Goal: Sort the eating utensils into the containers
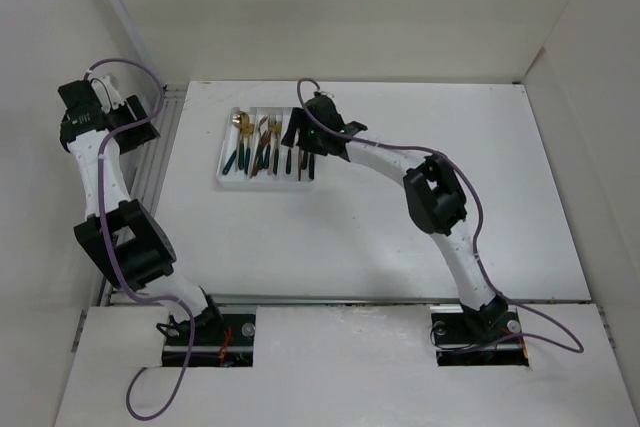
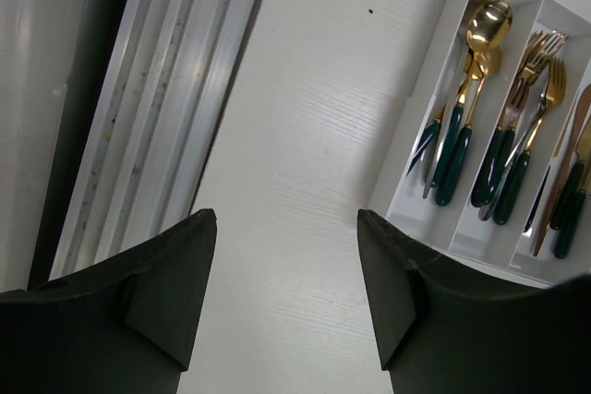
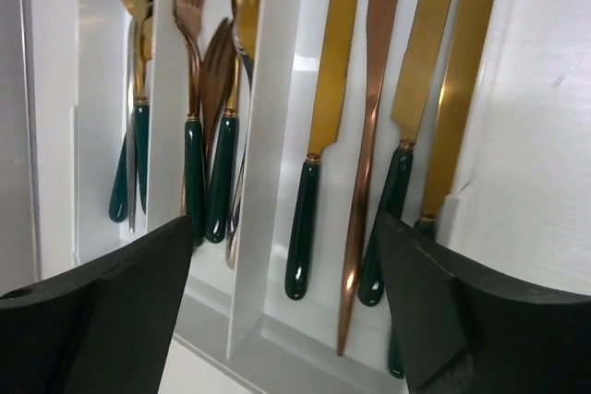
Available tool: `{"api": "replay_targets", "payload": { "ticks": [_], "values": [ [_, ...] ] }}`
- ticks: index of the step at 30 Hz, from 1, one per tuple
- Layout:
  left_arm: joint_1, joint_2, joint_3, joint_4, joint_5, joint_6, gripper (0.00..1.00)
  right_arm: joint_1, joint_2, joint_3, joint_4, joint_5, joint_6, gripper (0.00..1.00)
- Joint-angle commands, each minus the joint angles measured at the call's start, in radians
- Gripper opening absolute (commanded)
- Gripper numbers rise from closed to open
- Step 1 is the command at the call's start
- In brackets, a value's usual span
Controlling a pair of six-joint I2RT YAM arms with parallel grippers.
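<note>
Right gripper (image 3: pixel 284 228): jaws wide, empty, over the knives (image 3: pixel 331 62), likely a drop-off pose | Left gripper (image 2: pixel 286 219): jaws apart, empty, parked clear of tray (image 2: pixel 416 126) | Utensils (image 2: pixel 452 159): lying sorted by type inside tray

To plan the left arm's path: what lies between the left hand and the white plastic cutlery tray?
Only bare white table; the left wrist view shows nothing else between the left hand and the white plastic cutlery tray.
</note>
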Motion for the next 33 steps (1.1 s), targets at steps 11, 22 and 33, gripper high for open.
{"api": "replay_targets", "payload": {
  "ticks": [11, 22, 33],
  "values": [
    [0.002, 0.047, 0.096, -0.013, -0.055, 0.013, 0.6, -0.492, -0.573, -0.282, -0.002, -0.029, -0.343, 1.0],
    [0.002, 0.156, 0.211, -0.059, -0.008, 0.023, 0.6, -0.784, -0.759, -0.417, -0.192, 0.26, -0.343, 1.0],
    [-0.007, 0.201, 0.249, -0.079, 0.012, 0.004, 0.61, -0.784, -0.779, -0.417, -0.211, 0.256, -0.306, 1.0]
  ]
}}
